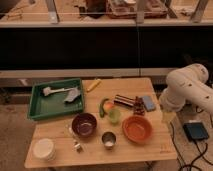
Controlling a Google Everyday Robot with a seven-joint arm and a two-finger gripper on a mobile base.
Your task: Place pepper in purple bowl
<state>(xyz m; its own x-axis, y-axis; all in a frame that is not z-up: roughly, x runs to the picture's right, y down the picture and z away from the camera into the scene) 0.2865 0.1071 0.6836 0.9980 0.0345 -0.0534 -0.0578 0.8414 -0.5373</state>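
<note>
Camera view: we see the wooden table (150, 150) from the front, with the white robot arm (187, 87) off its right edge. The gripper (167, 117) hangs at the arm's lower end, just beside the table's right side and well apart from the task's things. Its jaws stand apart, and we see nothing in them.

The pepper (102, 108) lies on the tabletop near the centre, with a small orange item (108, 106) just beside it and a pale green cup (115, 116) to its right. The purple bowl (84, 124) sits in front of the pepper and a little to the left, near it but apart. We cannot make out anything in the bowl.

Also noted:
- an orange bowl (137, 128) right of the purple bowl
- a metal cup (108, 139) between the two bowls, nearer the front edge
- a green tray (35, 102) at back left
</note>
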